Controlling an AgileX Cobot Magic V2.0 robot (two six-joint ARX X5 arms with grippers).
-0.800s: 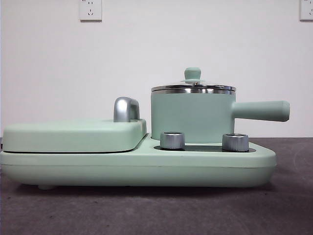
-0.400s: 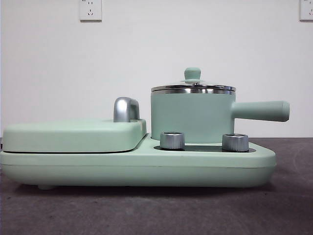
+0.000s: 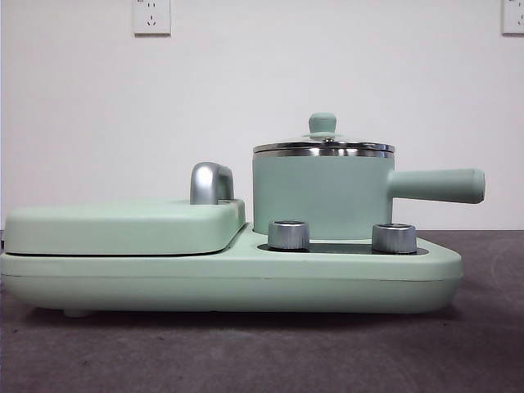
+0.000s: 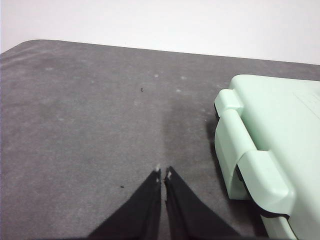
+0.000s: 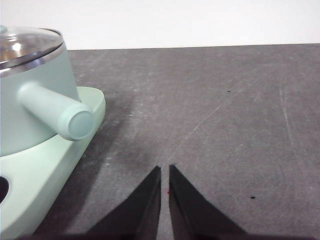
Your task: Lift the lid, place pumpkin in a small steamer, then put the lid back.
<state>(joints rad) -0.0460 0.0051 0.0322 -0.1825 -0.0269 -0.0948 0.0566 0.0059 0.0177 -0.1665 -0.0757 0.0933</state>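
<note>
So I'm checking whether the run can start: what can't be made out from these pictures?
- Pumpkin: in none of the three views.
- Inside of the small steamer: the front view is level, so its wall hides it; in the right wrist view the lid only shows glare and is cut by the edge.
- Flat cover: cut off by the left wrist view's edge.

A plain white wall (image 3: 246, 82) fills the background, evenly and softly lit. Two white power sockets sit high on it, one (image 3: 151, 16) toward the upper left of the front view and another (image 3: 513, 16) cut by the right edge. Below the wall runs a dark grey, felt-like table surface (image 4: 90, 125), faintly scuffed and speckled, meeting the wall in a straight line (image 5: 200, 47) far beyond each pincer's tips.
</note>
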